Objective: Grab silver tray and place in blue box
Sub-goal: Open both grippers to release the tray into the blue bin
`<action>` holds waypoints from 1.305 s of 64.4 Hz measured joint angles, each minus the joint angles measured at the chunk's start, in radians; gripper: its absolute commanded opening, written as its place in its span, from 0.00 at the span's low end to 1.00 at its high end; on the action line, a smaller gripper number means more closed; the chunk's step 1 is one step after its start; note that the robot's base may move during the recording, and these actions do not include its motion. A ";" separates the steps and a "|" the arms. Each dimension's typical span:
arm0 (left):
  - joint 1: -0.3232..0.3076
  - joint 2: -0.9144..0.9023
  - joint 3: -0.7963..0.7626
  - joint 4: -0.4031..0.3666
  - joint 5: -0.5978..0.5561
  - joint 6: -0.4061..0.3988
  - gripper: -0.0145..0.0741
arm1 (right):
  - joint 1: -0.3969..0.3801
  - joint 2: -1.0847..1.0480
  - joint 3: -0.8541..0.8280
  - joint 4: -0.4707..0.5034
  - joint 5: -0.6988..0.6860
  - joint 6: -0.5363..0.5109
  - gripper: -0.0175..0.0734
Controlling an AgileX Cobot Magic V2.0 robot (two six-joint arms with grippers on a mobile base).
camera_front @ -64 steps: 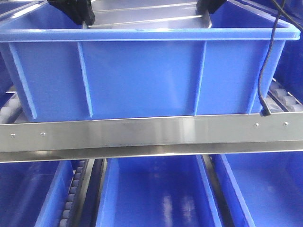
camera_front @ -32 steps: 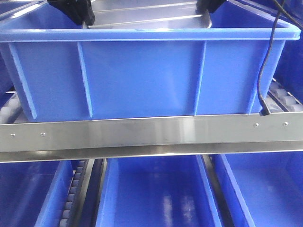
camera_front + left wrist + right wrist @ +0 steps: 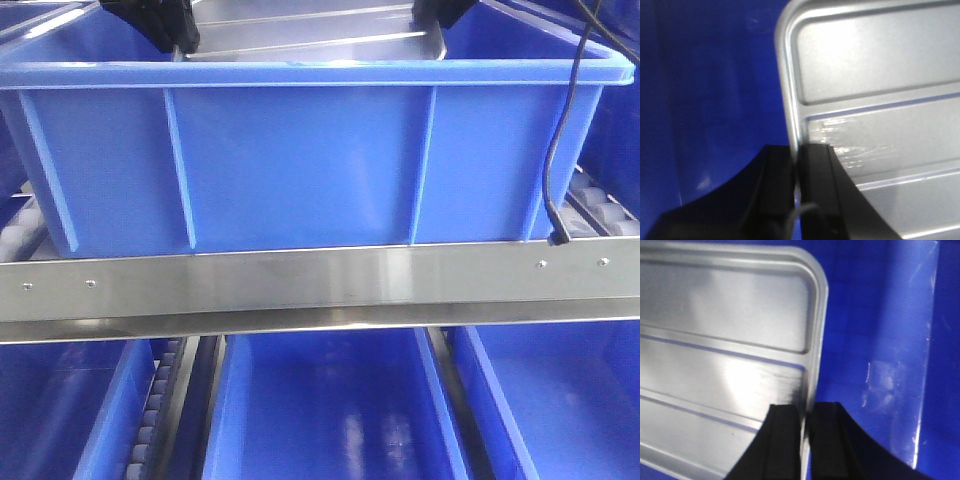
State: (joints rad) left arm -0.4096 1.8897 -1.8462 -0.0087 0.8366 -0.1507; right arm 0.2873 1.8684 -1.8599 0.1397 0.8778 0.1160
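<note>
With the left gripper (image 3: 795, 165) and right gripper (image 3: 805, 425) each clenched on a rim of the silver tray (image 3: 310, 35), held between them just above the blue box (image 3: 300, 160), the next move is judged an even lowering, then letting go.

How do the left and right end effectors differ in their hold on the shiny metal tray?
The left end effector pinches the shiny rectangular metal tray's left rim; the right end effector pinches its right rim. Both are shut on it, with the blue plastic box beneath.
</note>
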 measured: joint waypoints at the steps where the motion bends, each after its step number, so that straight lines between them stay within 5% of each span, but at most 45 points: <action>1: 0.002 0.000 0.000 -0.003 0.000 0.000 0.15 | 0.000 0.000 0.000 0.003 0.000 0.000 0.49; 13: 0.020 0.000 0.000 -0.022 0.002 0.001 0.16 | -0.015 0.000 0.000 0.061 -0.011 -0.002 0.52; 29: 0.038 0.000 -0.002 -0.093 0.030 0.008 0.55 | -0.041 0.000 0.000 0.146 -0.023 -0.006 0.68; 50: 0.097 0.000 -0.005 -0.108 0.018 0.008 0.41 | -0.083 0.000 0.000 0.144 -0.025 -0.006 0.66; 58: 0.101 0.000 -0.005 -0.116 0.013 0.008 0.13 | -0.083 0.000 -0.002 0.144 -0.025 -0.006 0.41; 63: 0.101 0.000 -0.005 -0.123 0.004 0.008 0.16 | -0.083 0.000 -0.002 0.144 -0.025 -0.006 0.23; 84: 0.101 0.000 -0.005 -0.124 0.023 0.008 0.15 | -0.083 0.002 -0.002 0.192 -0.036 -0.007 0.26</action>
State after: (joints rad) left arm -0.3088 1.8897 -1.8507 -0.1325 0.8600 -0.1426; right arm 0.2047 1.8702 -1.8615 0.3321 0.8416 0.1087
